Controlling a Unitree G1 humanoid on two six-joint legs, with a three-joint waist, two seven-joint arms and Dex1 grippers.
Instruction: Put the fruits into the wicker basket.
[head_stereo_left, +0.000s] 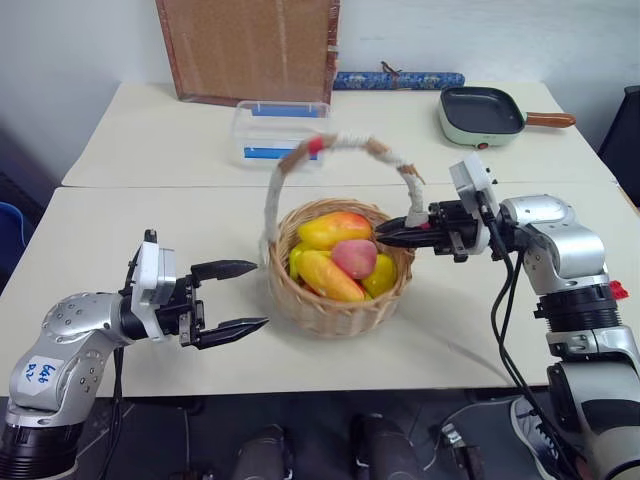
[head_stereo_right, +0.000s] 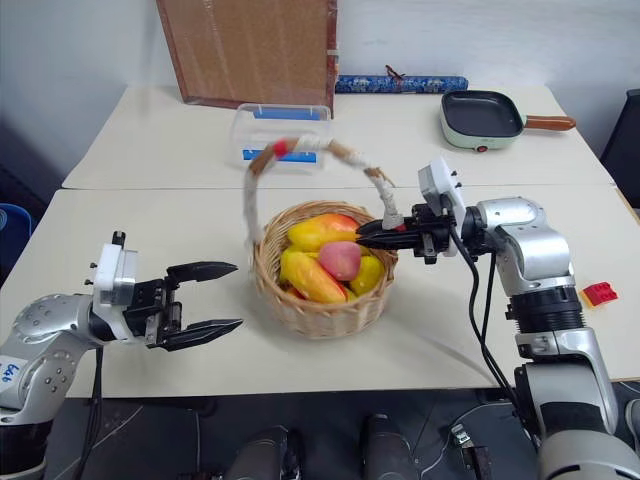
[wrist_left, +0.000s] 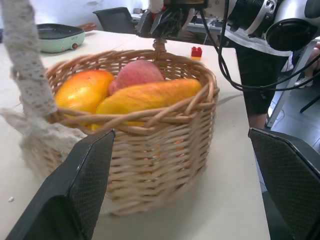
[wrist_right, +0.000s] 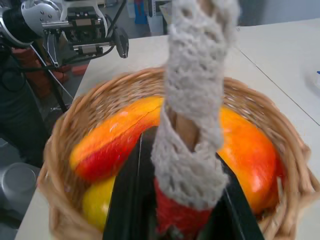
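The wicker basket (head_stereo_left: 335, 315) stands mid-table with its arched, white-wrapped handle (head_stereo_left: 345, 143) upright. Inside it lie a pink-red peach (head_stereo_left: 353, 257) and orange-yellow mangoes (head_stereo_left: 333, 229). My right gripper (head_stereo_left: 385, 238) reaches in level from the right and is shut on the foot of the handle, at the red band on the basket's right rim; in the right wrist view its fingers (wrist_right: 125, 205) flank the handle (wrist_right: 195, 100). To the left of the basket my left gripper (head_stereo_left: 260, 295) stands open, apart from it and holding nothing, and its wrist view faces the basket wall (wrist_left: 160, 150).
A clear plastic box (head_stereo_left: 280, 128) sits behind the basket on the far table. At the back right is a green frying pan (head_stereo_left: 482, 112). A brown board (head_stereo_left: 250, 45) leans on the wall. Near the right table edge lies a small red cube (head_stereo_right: 600, 293).
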